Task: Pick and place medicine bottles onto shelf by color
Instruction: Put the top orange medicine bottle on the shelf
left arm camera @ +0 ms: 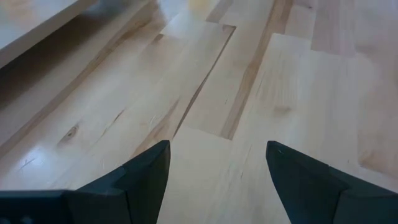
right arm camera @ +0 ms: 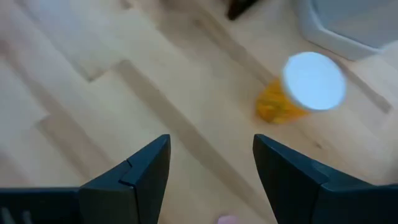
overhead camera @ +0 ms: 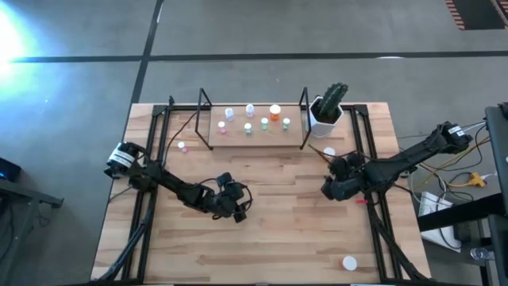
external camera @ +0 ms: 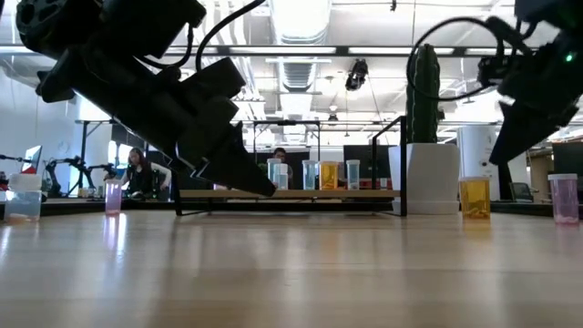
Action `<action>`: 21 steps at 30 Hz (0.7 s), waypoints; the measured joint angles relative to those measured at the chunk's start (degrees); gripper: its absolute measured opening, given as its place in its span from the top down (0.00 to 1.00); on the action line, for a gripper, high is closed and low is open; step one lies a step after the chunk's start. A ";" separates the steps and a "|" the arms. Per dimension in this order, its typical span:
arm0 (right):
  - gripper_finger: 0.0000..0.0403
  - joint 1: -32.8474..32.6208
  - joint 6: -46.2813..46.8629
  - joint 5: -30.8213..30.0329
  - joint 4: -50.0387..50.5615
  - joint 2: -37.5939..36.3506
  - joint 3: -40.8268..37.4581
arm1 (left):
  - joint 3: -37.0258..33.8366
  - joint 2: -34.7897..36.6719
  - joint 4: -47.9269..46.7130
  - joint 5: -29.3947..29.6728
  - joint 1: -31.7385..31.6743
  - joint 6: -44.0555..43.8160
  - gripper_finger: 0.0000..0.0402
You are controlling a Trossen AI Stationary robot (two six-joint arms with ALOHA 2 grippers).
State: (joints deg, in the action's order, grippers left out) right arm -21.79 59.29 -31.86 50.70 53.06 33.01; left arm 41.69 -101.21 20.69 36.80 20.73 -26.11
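Bottles (overhead camera: 250, 111) mostly stand on the shelf (overhead camera: 258, 137) already, but with both my hands released and empty, my right hand (overhead camera: 332, 171) must take an orange bottle (right arm camera: 297, 93) on the counter (overhead camera: 278, 238).

Bright overhead light (floor glare); wrist views blurred.

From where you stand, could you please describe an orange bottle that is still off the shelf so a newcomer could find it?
Start at the white cactus pot at the table's back right corner. Just in front of it, on the bare wood, stands the orange bottle, close to the open right end effector. It is the only orange bottle by the pot.
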 joint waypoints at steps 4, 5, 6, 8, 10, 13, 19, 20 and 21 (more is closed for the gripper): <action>0.45 4.28 -0.80 -1.06 0.06 -1.02 -2.15 | 0.00 0.00 0.00 0.00 0.00 0.00 0.38; 0.44 5.60 -1.31 -1.07 0.17 -1.10 -2.49 | 0.00 0.00 0.00 0.00 0.00 0.00 0.38; 0.43 7.05 -1.97 -1.09 0.15 -1.20 -2.80 | 0.00 0.00 0.02 0.00 0.00 0.00 0.38; 0.38 10.07 -3.67 -1.13 0.05 -1.20 -3.29 | 0.00 0.00 0.02 0.00 0.00 0.00 0.38; 0.32 13.43 -5.39 -1.13 -0.02 -1.18 -3.77 | 0.00 0.00 0.05 -0.02 0.00 0.00 0.38; 0.23 18.54 -7.96 -0.99 -0.34 -1.18 -4.47 | 0.00 0.00 0.11 -0.02 0.00 0.00 0.38; 0.16 28.07 -15.16 3.78 -11.43 -0.75 -6.00 | 0.00 0.00 0.31 -0.02 -0.02 0.00 0.38; 0.16 29.60 -15.94 4.11 -12.98 -0.39 -6.03 | 0.00 0.00 0.31 -0.02 -0.02 0.00 0.38; 0.17 31.14 -16.70 4.48 -14.11 0.10 -6.03 | 0.00 0.00 0.31 -0.02 -0.02 0.00 0.38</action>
State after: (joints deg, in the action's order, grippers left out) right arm 9.34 42.59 -27.37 36.59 53.16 26.98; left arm 41.69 -101.21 20.99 36.77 20.71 -26.11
